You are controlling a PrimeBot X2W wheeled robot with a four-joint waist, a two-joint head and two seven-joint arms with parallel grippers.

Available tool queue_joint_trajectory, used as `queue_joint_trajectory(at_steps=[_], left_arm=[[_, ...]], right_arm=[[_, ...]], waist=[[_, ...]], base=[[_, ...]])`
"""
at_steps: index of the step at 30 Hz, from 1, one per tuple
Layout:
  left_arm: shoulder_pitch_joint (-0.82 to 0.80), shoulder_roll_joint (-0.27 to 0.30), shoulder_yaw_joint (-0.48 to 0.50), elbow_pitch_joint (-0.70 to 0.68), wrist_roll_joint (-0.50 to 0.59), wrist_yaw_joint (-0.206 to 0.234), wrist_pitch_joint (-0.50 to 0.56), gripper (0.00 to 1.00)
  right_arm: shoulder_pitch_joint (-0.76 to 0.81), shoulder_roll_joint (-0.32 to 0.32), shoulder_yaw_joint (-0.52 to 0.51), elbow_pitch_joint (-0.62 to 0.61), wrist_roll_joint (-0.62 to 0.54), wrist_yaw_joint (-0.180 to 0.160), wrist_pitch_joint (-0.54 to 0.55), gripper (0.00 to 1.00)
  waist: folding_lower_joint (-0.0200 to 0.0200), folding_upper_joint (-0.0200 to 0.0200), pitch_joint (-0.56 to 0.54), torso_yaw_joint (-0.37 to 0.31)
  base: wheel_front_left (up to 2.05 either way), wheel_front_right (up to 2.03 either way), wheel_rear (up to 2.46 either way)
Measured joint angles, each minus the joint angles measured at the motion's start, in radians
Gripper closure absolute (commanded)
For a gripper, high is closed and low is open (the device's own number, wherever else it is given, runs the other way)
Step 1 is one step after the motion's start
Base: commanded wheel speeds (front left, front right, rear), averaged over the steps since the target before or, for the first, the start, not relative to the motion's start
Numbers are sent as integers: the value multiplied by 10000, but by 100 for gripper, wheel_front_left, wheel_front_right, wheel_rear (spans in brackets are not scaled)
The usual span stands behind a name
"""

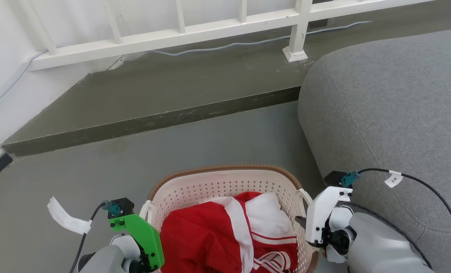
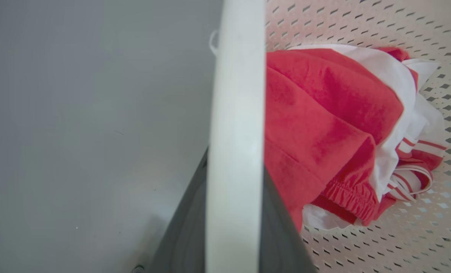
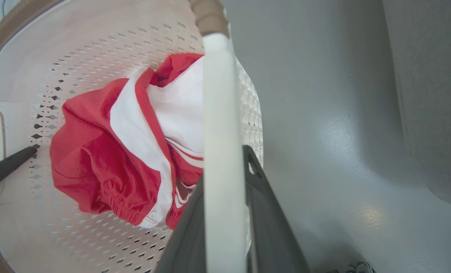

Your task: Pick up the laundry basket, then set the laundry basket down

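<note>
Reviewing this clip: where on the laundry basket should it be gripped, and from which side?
Grip the two white loop handles, one per gripper, from above at the laundry basket's ends. They stand out from the rim, thin enough for the jaws, and taking both keeps the clothes level. The left gripper and right gripper each straddle one.

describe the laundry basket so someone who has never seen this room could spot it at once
Find the grey sofa; just left of it, over the grey floor, is the laundry basket, with the left gripper and right gripper at its white loop handles. Its cream-white perforated walls, brown woven-look rim and the red and white garment inside set it apart from the grey around it.
</note>
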Motion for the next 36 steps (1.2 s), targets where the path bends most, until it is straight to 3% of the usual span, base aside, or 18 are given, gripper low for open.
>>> queue_joint_trajectory(at_steps=[36], left_arm=[[29,50,-481,-516,-401,504,-2,100]], right_arm=[[-462,-272,380,-368,67,-2,-165,100]], waist=[[1,0,547,65]], base=[[0,0,0]])
